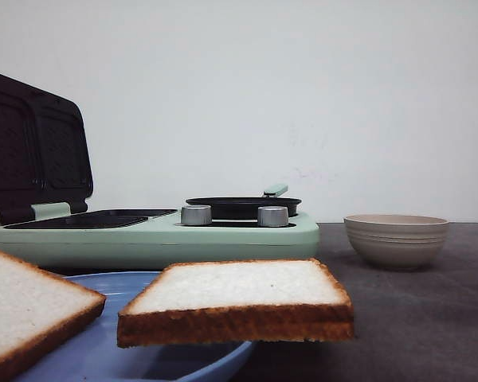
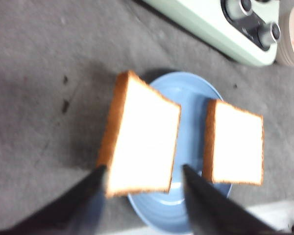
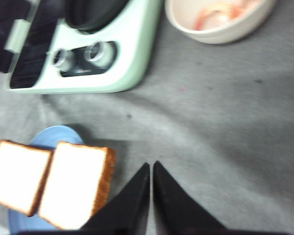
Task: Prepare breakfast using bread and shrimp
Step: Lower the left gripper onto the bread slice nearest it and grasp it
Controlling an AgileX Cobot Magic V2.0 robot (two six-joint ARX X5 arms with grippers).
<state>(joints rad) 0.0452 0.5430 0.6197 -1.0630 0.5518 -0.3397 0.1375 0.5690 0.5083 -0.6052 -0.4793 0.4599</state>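
Observation:
Two slices of white bread with brown crusts lie on a blue plate [image 1: 143,358]. One slice [image 1: 24,310] is tilted at the left and the other [image 1: 239,298] overhangs the plate's right rim. In the left wrist view my left gripper [image 2: 143,172] is open, its fingers on either side of the near end of the left slice [image 2: 142,142]; the other slice [image 2: 235,147] lies beside it. My right gripper [image 3: 151,167] is shut and empty over bare table beside the right slice [image 3: 76,188]. Pink shrimp [image 3: 215,12] lie in a beige bowl [image 3: 220,24]. Neither gripper shows in the front view.
A mint-green sandwich maker [image 1: 159,235] stands behind the plate with its dark lid [image 1: 32,151] open, a small black pan [image 1: 243,207] on its right half and two metal knobs [image 1: 196,215]. The bowl [image 1: 396,239] stands on the grey table at the right.

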